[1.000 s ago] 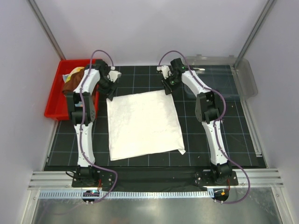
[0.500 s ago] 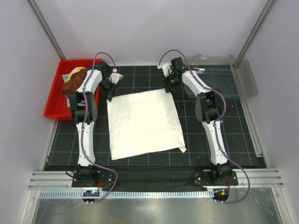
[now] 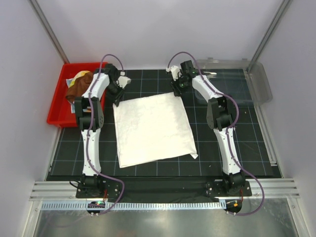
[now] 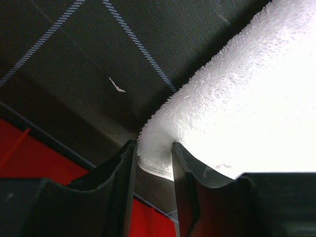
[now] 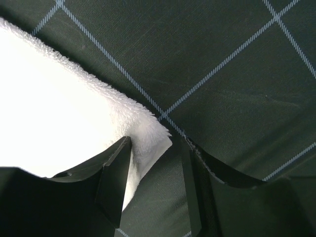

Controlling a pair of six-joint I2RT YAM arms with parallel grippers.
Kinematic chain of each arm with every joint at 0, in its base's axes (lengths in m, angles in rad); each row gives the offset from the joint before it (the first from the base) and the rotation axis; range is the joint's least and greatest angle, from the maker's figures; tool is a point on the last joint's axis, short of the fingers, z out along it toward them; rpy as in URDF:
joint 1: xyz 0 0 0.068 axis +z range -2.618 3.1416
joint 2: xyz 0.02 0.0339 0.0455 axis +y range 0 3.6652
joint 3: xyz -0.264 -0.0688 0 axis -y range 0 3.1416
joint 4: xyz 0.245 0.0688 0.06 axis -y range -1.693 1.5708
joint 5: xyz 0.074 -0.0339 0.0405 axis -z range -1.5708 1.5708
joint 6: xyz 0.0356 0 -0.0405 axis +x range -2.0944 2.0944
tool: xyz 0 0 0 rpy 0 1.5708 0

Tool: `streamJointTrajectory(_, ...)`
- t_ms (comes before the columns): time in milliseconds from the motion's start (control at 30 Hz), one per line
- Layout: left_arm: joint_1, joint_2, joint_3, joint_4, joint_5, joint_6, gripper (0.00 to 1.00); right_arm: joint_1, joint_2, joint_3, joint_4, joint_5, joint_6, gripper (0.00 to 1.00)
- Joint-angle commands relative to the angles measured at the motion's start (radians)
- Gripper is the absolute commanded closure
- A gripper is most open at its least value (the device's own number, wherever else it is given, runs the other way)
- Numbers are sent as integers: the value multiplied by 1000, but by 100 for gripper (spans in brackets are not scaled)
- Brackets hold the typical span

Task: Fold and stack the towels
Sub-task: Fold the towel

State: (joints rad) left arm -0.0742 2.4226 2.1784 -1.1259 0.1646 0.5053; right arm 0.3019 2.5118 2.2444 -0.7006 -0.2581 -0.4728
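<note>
The white towel (image 3: 153, 131) lies flat on the black gridded counter (image 3: 237, 148), spreading from both hands back toward the arm bases. It looks close to square, so no long axis can be told. It sits skewed to the grid: its far edge slants, so the corner at the right hand (image 3: 175, 92) lies a little farther out than the corner at the left hand (image 3: 117, 100).

There is one towel on the counter. Two more are bunched in the one red bin (image 3: 54, 116) just outside the left hand: a rust-brown towel (image 3: 75, 90) and a yellow towel (image 3: 81, 75) beyond it. One clear bin (image 3: 261, 84) stands just outside the right hand.

Both arms rise from their bases, bend at the elbow and reach forward, wrists tipped down and turned inward, one hand at each far corner.

In the left wrist view, the left hand's fingers (image 4: 118, 187) flank the thick rounded corner. Terry fills the gap and touches both, and one finger stands over the cloth. Whether they truly clamp it cannot be told.

In the right wrist view, the right hand's fingers (image 5: 116, 173) stand apart. One rests against the corner, while the other is off the cloth, with bare counter showing between it and the towel's tip.
</note>
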Motion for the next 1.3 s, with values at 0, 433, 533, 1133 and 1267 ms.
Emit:
streamJointTrajectory(0, -9, 3, 43, 8, -19, 7, 62, -3, -73, 18, 56, -33, 2, 47)
streamJointTrajectory(433, -21, 18, 73, 23, -17, 9, 95, -6, -41, 57, 56, -82, 10, 51)
streamJointTrajectory(533, -25, 24, 89, 21, -19, 10, 97, -6, -33, 58, 58, -93, 7, 53)
streamJointTrajectory(1133, -35, -2, 89, 69, -105, 18, 55, -24, -28, 86, 12, -50, -12, 61)
streamJointTrajectory(1267, -35, 9, 89, 52, -123, 32, 55, -24, -10, 106, -17, -53, -20, 59)
